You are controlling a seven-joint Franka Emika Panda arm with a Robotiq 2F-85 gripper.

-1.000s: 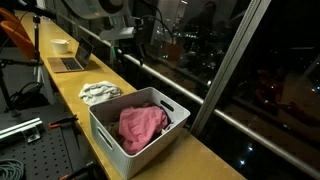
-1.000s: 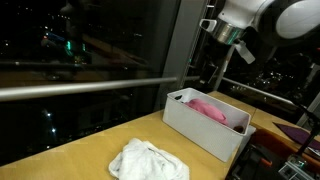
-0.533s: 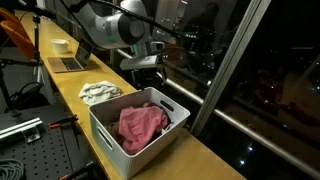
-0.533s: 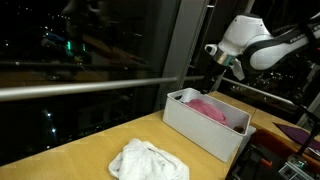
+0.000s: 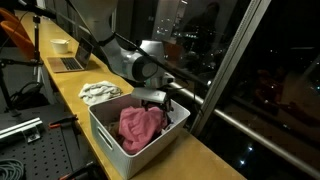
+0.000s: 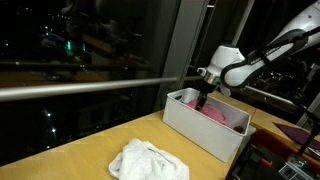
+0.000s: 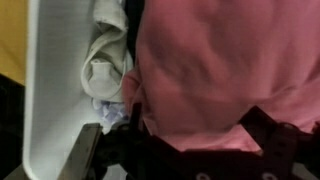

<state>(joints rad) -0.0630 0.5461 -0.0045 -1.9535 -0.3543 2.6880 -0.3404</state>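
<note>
Seen from the wrist, the gripper [image 7: 185, 158] hung with its dark jaws spread wide over a crumpled pink cloth [image 7: 220, 70] filling most of a white bin [image 7: 55, 90], a pale bunched cloth [image 7: 105, 60] wedged against the bin's wall, yellow tabletop [image 7: 12, 40] beyond.

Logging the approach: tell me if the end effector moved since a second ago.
Yes. The end effector dropped from high above the white bin down to the pink cloth inside.
</note>
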